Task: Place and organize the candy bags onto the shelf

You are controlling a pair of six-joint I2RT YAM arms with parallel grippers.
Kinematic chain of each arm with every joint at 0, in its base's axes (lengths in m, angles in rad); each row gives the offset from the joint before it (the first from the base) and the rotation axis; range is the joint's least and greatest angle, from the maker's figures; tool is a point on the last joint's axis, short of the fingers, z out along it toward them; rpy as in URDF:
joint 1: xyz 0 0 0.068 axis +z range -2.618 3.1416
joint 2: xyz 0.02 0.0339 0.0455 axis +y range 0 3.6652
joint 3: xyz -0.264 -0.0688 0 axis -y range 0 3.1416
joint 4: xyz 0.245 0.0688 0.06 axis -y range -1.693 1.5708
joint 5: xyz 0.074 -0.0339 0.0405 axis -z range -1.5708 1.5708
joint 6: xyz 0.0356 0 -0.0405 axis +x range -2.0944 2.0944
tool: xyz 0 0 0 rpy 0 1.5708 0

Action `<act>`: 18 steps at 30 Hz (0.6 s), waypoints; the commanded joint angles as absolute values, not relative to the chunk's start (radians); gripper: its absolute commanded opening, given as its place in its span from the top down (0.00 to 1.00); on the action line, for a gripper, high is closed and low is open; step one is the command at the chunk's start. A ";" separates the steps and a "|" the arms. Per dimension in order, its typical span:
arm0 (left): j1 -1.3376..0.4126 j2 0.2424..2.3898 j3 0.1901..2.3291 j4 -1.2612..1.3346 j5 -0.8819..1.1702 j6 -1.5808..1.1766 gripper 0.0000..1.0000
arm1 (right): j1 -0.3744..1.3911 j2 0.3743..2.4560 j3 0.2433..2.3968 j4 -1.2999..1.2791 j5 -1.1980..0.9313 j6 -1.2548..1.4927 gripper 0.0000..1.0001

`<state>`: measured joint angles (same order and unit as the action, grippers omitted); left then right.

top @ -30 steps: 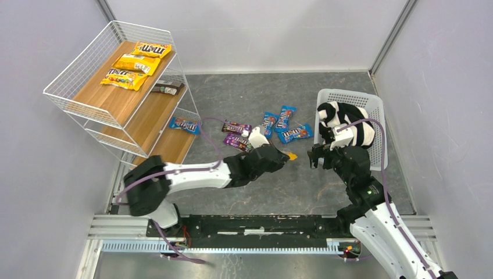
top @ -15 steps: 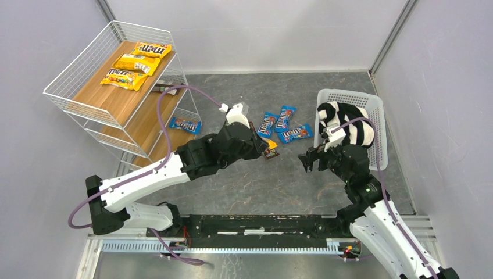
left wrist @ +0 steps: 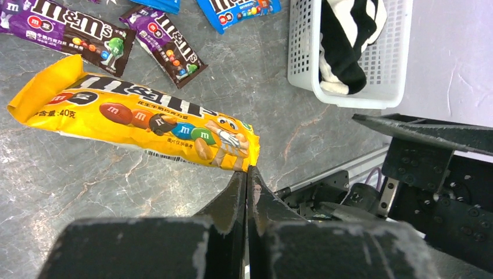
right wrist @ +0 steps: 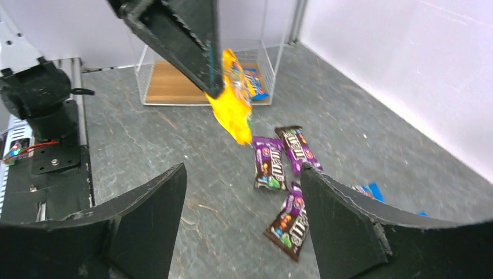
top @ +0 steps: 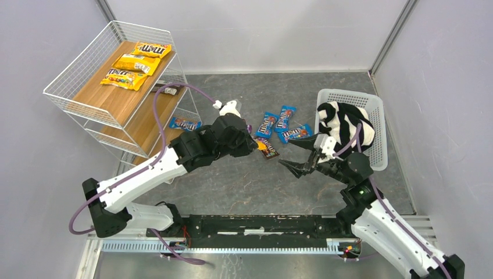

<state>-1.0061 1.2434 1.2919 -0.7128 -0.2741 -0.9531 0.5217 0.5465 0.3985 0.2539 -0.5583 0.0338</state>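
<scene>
Left wrist view: my left claw (left wrist: 247, 172) pinches the yellow candy bag (left wrist: 136, 116) by its lower-right corner, long axis running up-left; from above, the shelf (top: 96, 96) lies upper left of that claw, nearer this arm; my right claw (top: 288, 154) is spread, empty.

- Left arm (top: 152, 172) stretches diagonally from its base toward the table's middle; wrist turned rightward
- Left gripper (left wrist: 247, 174) has its jaws pressed together, pinching the corner of a yellow candy bag (left wrist: 139, 125)
- Right arm (top: 378, 224) rises from its base and bends; forearm angled leftward
- Right gripper (top: 295, 158) points at the left gripper; jaws spread wide, nothing between them
</scene>
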 commanded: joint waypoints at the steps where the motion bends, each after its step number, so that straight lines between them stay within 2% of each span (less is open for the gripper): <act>1: -0.994 1.210 1.334 -0.727 -0.245 -0.889 0.98 | 0.622 0.633 0.373 0.521 -0.545 -0.088 0.23; 8: -0.981 1.203 1.326 -0.727 -0.217 -0.863 0.98 | 0.858 0.773 0.394 0.580 -0.279 -0.329 0.25; 14: -0.971 1.197 1.320 -0.738 -0.198 -0.846 0.98 | 0.885 0.893 0.450 0.599 -0.245 -0.366 0.44; 18: -0.966 1.186 1.315 -0.741 -0.196 -0.844 0.98 | 0.897 0.933 0.460 0.630 -0.219 -0.374 0.47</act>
<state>-0.9756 1.2213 1.2968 -0.7380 -0.2073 -0.8917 0.8818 0.9127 0.4068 0.5381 -0.2752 -0.3309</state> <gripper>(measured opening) 0.033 0.537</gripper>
